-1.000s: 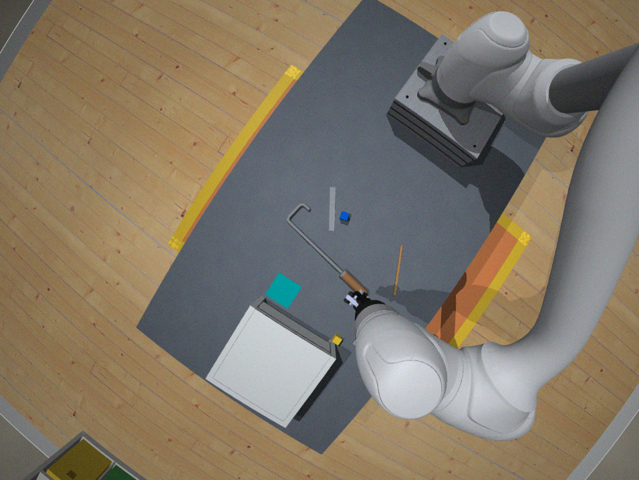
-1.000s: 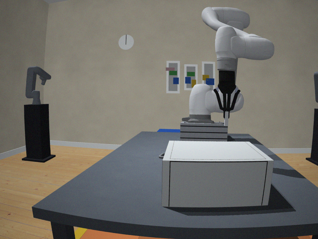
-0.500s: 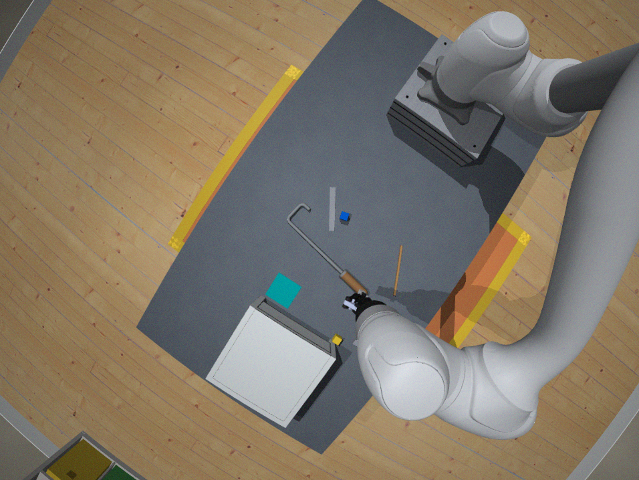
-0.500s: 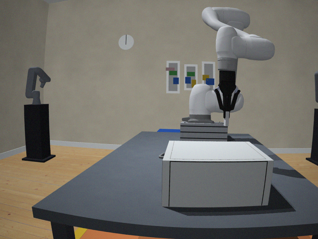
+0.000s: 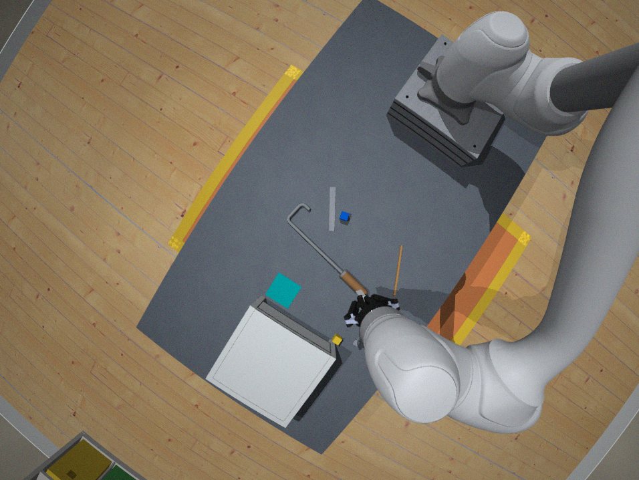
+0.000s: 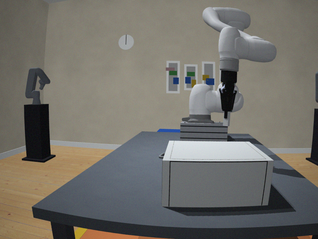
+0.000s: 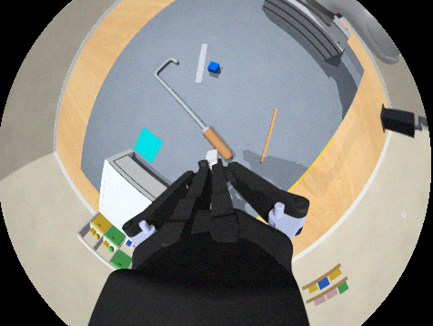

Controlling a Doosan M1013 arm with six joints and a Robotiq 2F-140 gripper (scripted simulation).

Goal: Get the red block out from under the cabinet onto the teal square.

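Observation:
The white cabinet (image 5: 273, 356) (image 6: 216, 174) (image 7: 124, 188) stands at the near end of the dark table (image 5: 247, 170). The red block is hidden; I see it in no view. The teal square (image 5: 283, 289) (image 7: 149, 144) lies flat on the table just in front of the cabinet's open side. A metal hook tool (image 5: 315, 247) (image 7: 179, 100) with a brown handle (image 5: 352, 282) (image 7: 217, 144) lies on the table. My gripper (image 5: 361, 297) (image 6: 225, 120) (image 7: 214, 157) is shut and empty. It hangs well above the table, over the end of the handle.
A small blue block (image 5: 345, 216) (image 7: 213, 67) and a grey strip (image 5: 331, 208) lie mid-table. A thin wooden stick (image 5: 398, 269) (image 7: 268, 136) lies right of the handle. A small yellow block (image 5: 336, 339) sits at the cabinet's corner. The robot base (image 5: 446, 124) stands at the far end.

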